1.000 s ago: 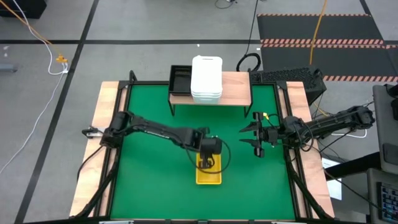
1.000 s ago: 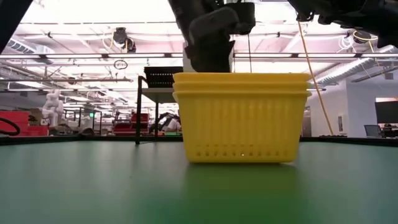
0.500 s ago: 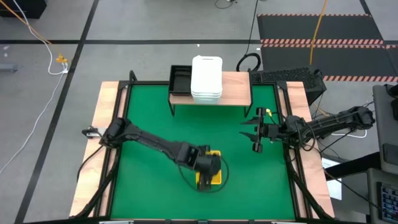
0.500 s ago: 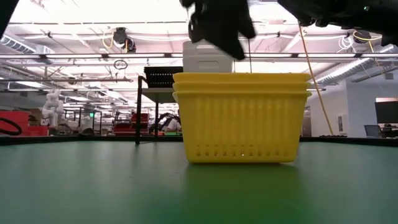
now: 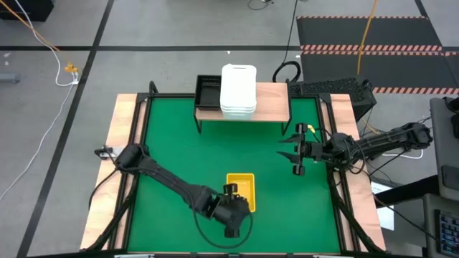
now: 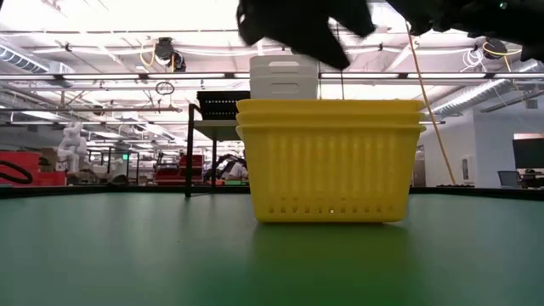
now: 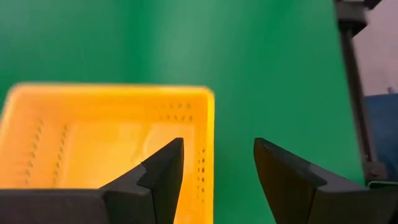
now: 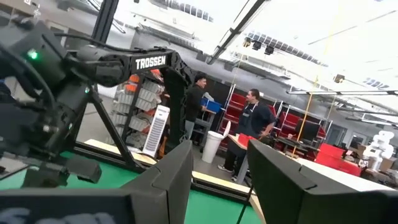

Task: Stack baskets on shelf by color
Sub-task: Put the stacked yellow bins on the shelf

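Nested yellow baskets (image 5: 242,188) (image 6: 330,161) (image 7: 106,134) rest on their bottom on the green table (image 5: 179,158), near its front middle. My left gripper (image 5: 231,198) (image 7: 217,146) hovers open at the stack's near end, above it, touching nothing. On the shelf (image 5: 272,104) at the far edge stands a stack of white baskets (image 5: 238,89) (image 6: 285,76), with a black basket (image 5: 208,89) beside it. My right gripper (image 5: 287,155) (image 8: 217,155) waits open in the air at the table's right side.
The shelf's black legs (image 6: 189,153) stand on the table's far part. Wooden side strips (image 5: 118,165) run along the table's left and right edges. People (image 8: 252,134) stand in the room beyond the table. Bare green surface lies left of the yellow stack.
My left gripper has drawn back from over the yellow stack toward the table's near edge. The yellow baskets have stayed where they were.
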